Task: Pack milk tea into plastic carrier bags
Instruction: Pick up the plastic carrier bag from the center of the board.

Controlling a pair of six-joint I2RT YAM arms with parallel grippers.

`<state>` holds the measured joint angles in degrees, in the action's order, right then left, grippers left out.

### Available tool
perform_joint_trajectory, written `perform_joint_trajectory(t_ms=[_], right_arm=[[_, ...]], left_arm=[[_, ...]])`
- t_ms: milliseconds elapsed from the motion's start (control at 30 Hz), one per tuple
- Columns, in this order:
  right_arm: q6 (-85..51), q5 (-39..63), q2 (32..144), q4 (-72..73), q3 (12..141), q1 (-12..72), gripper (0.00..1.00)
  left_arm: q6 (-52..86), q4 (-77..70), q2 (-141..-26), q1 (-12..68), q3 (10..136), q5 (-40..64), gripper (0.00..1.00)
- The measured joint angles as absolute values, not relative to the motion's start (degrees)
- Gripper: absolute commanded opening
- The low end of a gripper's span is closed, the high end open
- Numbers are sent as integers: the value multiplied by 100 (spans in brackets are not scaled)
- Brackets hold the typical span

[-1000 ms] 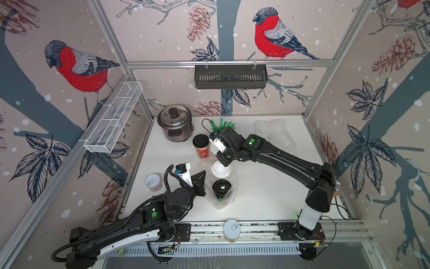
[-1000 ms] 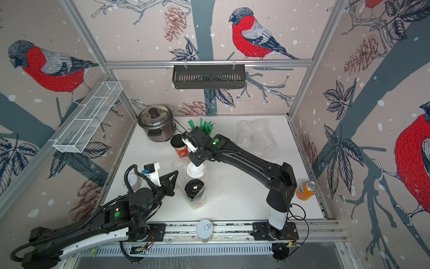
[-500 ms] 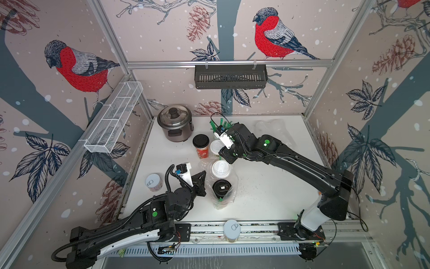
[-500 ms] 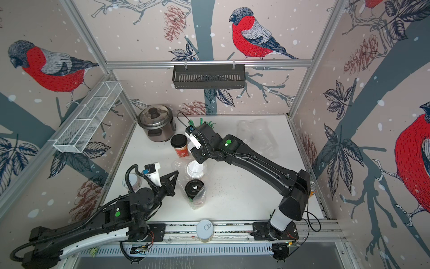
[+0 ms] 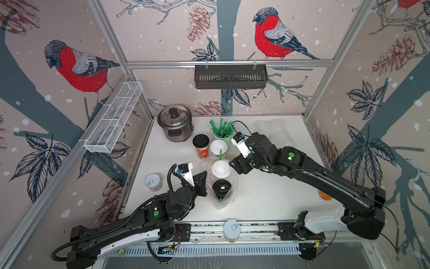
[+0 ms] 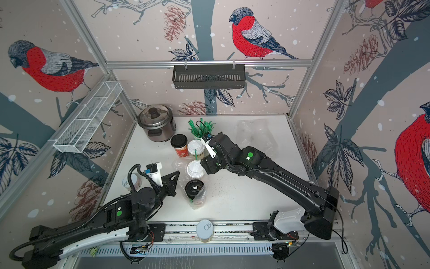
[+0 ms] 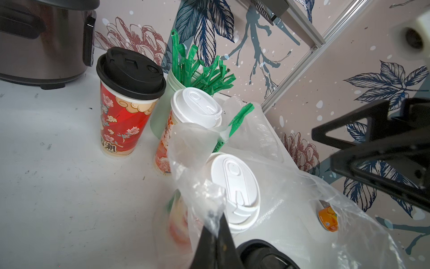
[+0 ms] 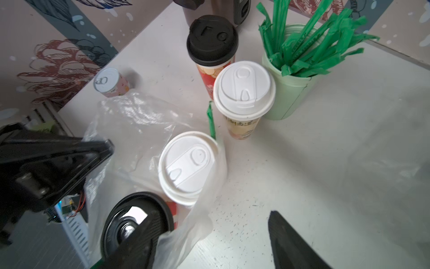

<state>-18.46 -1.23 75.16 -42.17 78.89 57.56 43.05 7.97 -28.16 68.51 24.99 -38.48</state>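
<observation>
Mid-surface (image 5: 267, 200), nearer the front edge, we see one clear carrier bag (image 5: 233, 184) standing with two milk teas inside. These are a white-lidded cup (image 5: 220, 168) and a black-lidded cup (image 5: 221, 188), both upright, the white-lidded one behind the other. A wrapped green straw (image 8: 211, 121) pokes up at the bag's far rim.

Left gripper (image 7: 216, 233): jaws pressed together on a fold of film at the bag's mouth. We judge this keeps the thin plastic up and open so it doesn't collapse over the lids.

Right gripper (image 5: 238, 165): jaws spread, empty, just beside the white-lidded cup on its right-edge side. We see no contact.

The other black-lidded cup (image 5: 200, 141) and the other white-lidded cup (image 5: 218, 147) stand unpacked toward the back edge, right by the pale green straw cup (image 5: 222, 134). The second bag (image 5: 272, 130) lies flat near the back right corner, away from the cups, so we judge it will need opening first. We judge the first bag full and the task about half done.
</observation>
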Motion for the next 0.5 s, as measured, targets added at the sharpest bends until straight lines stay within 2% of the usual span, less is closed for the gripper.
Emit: perform_joint_trajectory(t_ms=[200, 400, 500], right_arm=[[-2432, 71, 6956, -3964, 7129, 5839, 75], [-2650, 270, 6984, -3673, 6834, 5859, 67], [-2696, 338, 7098, -3586, 6812, 5854, 67]], left_arm=[[4305, 711, -2906, 6851, 2499, -3736, 0], [4305, 639, -3037, 6851, 2508, -3601, 0], [4305, 622, -3072, 6851, 2515, -3583, 0]])
